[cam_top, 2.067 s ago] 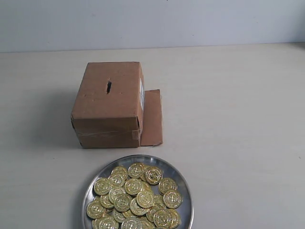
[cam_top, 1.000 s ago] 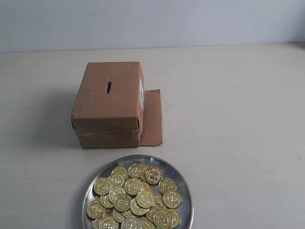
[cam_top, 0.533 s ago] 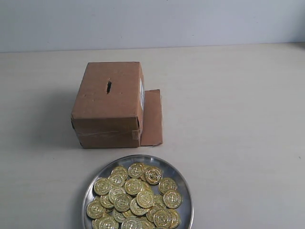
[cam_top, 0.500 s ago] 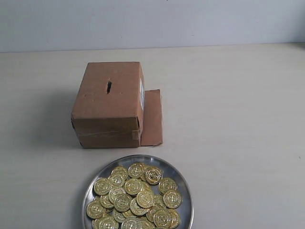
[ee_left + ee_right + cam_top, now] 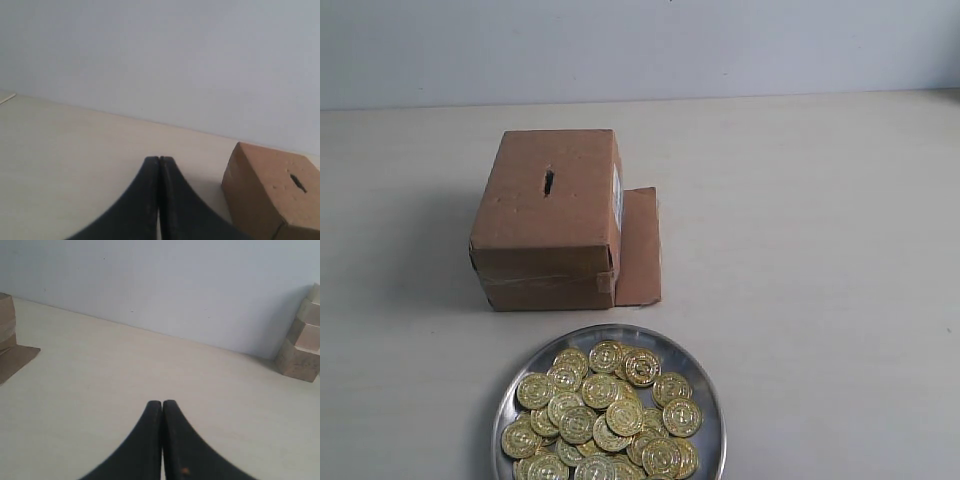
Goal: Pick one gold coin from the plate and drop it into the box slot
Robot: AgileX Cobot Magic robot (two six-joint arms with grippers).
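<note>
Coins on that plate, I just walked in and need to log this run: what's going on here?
Nothing is being handled at this moment. The left pincer and the right pincer are both shut and empty, away from the coins. The plate sits heaped with gold coins close to the box, whose slot faces up. No coin has been picked up yet.

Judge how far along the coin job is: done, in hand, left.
Done: nothing visible; the coins lie piled on the plate, with none at the slot in the box. In hand: nothing; left gripper and right gripper are shut, empty. Left: pick a coin, drop it in.
</note>
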